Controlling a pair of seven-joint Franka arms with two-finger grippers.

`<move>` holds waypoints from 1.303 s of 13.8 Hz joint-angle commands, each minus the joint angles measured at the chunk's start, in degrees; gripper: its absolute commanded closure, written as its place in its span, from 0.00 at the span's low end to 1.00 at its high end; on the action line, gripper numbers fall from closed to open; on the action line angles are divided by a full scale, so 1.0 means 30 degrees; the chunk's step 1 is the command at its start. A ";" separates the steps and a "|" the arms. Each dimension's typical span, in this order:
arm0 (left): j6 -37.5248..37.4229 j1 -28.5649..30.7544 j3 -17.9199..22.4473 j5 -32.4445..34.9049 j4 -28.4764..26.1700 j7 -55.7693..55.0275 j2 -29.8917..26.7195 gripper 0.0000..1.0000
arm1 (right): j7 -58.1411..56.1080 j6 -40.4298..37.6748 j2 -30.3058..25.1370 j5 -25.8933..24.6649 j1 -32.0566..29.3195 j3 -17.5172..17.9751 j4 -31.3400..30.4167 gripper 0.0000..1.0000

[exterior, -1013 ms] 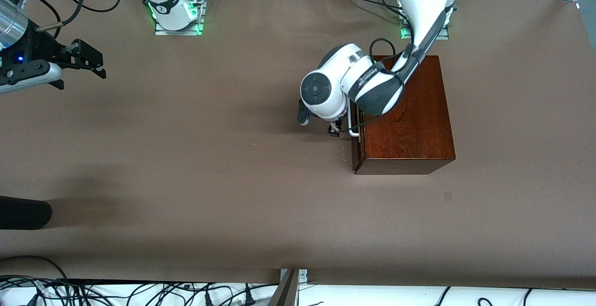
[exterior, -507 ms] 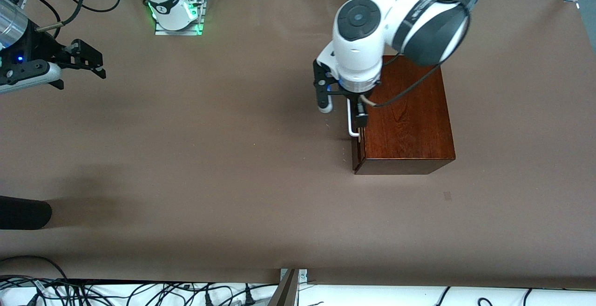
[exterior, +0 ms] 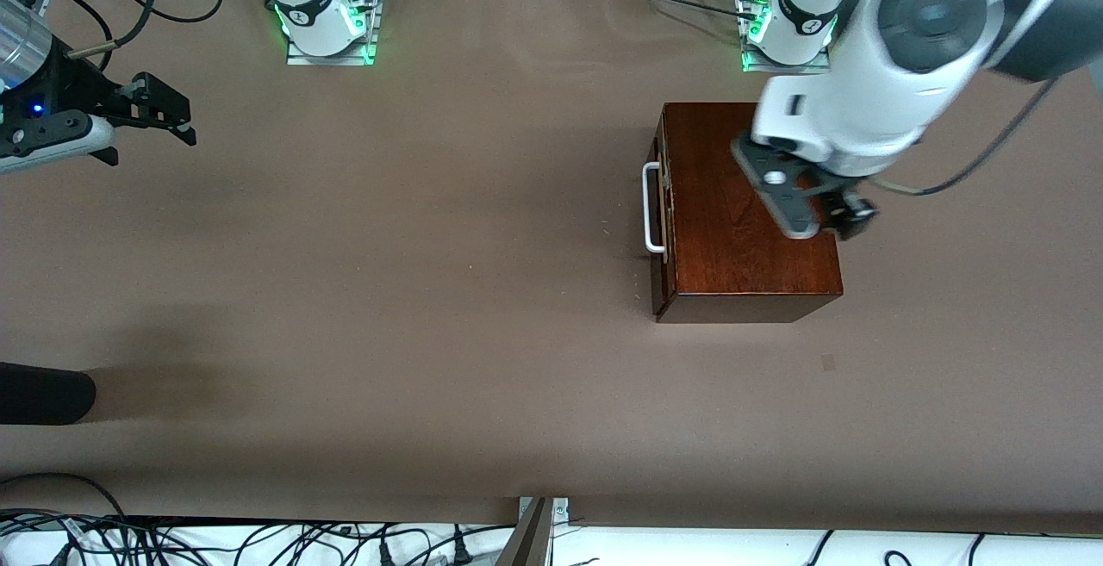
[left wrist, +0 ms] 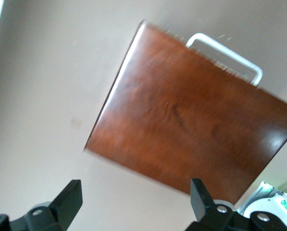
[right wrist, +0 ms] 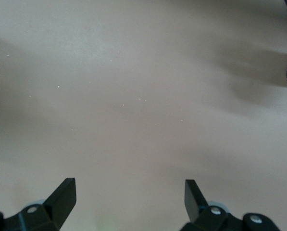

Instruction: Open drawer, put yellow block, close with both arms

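While left gripper [left wrist: 136,199] hovers spread over box [exterior: 745,204], right gripper [right wrist: 129,197] waits, spread, empty

The big brown box [exterior: 748,213] is the only thing in the way; the worktop [exterior: 388,290] around it is bare.

Probably robotics lab: bolted arm bases [exterior: 327,23], cables [exterior: 258,540]
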 commanded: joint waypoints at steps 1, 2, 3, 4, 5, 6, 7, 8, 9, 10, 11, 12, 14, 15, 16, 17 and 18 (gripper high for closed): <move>-0.0555 0.0032 0.1469 -0.0496 -0.0834 -0.0886 -0.1428 0.00 | -0.0104 -0.0050 0.0082 -0.0060 -0.0162 0.0038 0.0221 0.00; -0.0323 0.0063 0.2051 -0.0496 -0.1712 -0.1672 -0.2391 0.00 | -0.0104 -0.0050 0.0111 -0.0060 -0.0162 0.0037 0.0221 0.00; 0.0405 0.0063 0.2695 -0.0757 -0.2765 -0.3623 -0.3416 0.00 | -0.0075 -0.0050 0.0083 -0.0089 -0.0162 0.0037 0.0221 0.00; 0.1224 0.0150 0.3253 -0.1833 -0.3907 -0.6108 -0.4412 0.00 | -0.0075 -0.0050 0.0082 -0.0205 -0.0162 0.0066 0.0221 0.00; 0.1928 0.0499 0.4042 -0.3294 -0.4788 -0.8859 -0.5205 0.00 | -0.0075 -0.0050 0.0082 -0.0323 -0.0133 0.0067 0.0221 0.00; 0.2689 0.0648 0.4601 -0.4498 -0.5406 -1.1149 -0.5648 0.00 | -0.0075 -0.0050 0.0082 -0.0324 -0.0133 0.0067 0.0221 0.00; 0.3625 0.0649 0.5302 -0.4771 -0.5819 -1.2042 -0.5739 0.00 | -0.0046 -0.0050 0.0082 -0.0353 -0.0133 0.0067 0.0221 0.00; 0.4360 0.0620 0.5802 -0.4744 -0.5852 -1.2080 -0.5711 0.00 | 0.0100 -0.0021 0.0082 -0.0469 -0.0104 0.0067 0.0221 0.00; 0.4744 0.0649 0.6155 -0.4744 -0.5997 -1.2080 -0.5711 0.00 | 0.0188 -0.0020 0.0082 -0.0934 -0.0046 0.0096 0.0221 0.00; 0.4980 0.0649 0.6275 -0.4686 -0.6231 -1.2080 -0.5827 0.00 | 0.0247 -0.0020 0.0082 -0.1345 0.0042 0.0154 0.0221 0.00; 0.5011 0.0649 0.6363 -0.4657 -0.6581 -1.2109 -0.6002 0.00 | 0.0248 -0.0020 0.0082 -0.1378 0.0043 0.0184 0.0221 0.00; 0.4983 0.0678 0.6509 -0.4569 -0.6845 -1.2109 -0.6033 0.00 | 0.0248 -0.0020 0.0082 -0.1349 0.0014 0.0155 0.0221 0.00; 0.4662 0.1085 0.6336 -0.3634 -0.7140 -1.2080 -0.6062 0.00 | 0.0248 -0.0020 0.0112 -0.1349 0.0043 0.0155 0.0221 0.00; 0.4631 0.1582 0.6016 -0.3631 -0.7257 -1.2022 -0.6150 0.00 | 0.0248 -0.0020 0.0112 -0.1378 0.0043 0.0155 0.0221 0.00; 0.4660 0.1703 0.5606 -0.3631 -0.7548 -1.2051 -0.6267 0.00 | 0.0248 -0.0020 0.0112 -0.1378 0.0043 0.0184 0.0221 0.00; 0.4834 0.1704 0.5515 -0.3428 -0.7899 -1.2080 -0.6529 0.00 | 0.0248 -0.0020 0.0112 -0.1378 0.0043 0.0184 0.0221 0.00; 0.5039 0.1704 0.5369 -0.3281 -0.8309 -1.2080 -0.6705 0.00 | 0.0248 -0.0020 0.0112 -0.1378 0.0043 0.0184 0.0221 0.00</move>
